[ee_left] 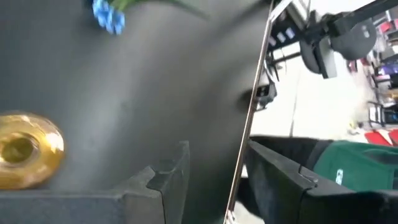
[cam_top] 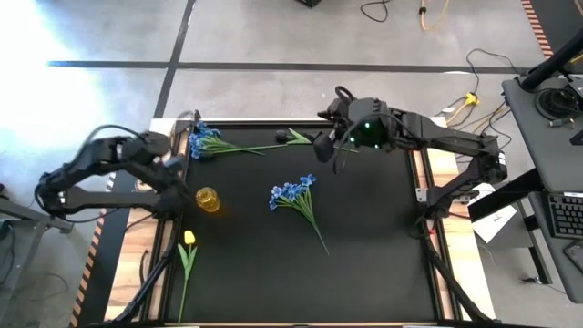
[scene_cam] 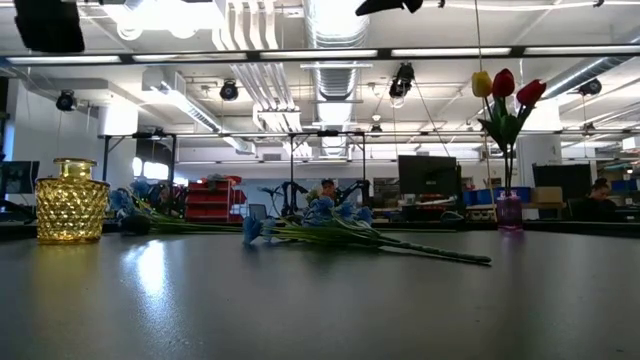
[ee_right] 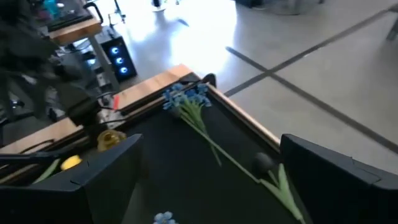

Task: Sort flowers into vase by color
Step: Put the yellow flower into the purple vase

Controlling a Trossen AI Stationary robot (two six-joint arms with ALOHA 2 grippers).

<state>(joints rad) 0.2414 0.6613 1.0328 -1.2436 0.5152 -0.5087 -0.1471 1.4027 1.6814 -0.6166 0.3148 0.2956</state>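
The left gripper (cam_top: pixel 175 162) waits with open, empty fingers beside the yellow glass vase (cam_top: pixel 208 199). A yellow tulip (cam_top: pixel 188 239) lies near it. One blue flower bunch (cam_top: pixel 293 190) lies in the middle of the black table (cam_top: pixel 364 255), another blue bunch (cam_top: pixel 202 138) at the far edge. They look light and bendy; the thin stem is best to pinch. The right gripper (cam_top: pixel 326 148) hangs wide open and empty just above a dark flower's stem at the far edge.

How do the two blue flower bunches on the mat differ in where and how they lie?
The far blue bunch lies along the mat's far edge, stem running sideways; the middle blue bunch lies mid-mat, stem slanting toward the near side. The far one ends well left of the right gripper; the middle one lies apart. Both lie flat, unheld.
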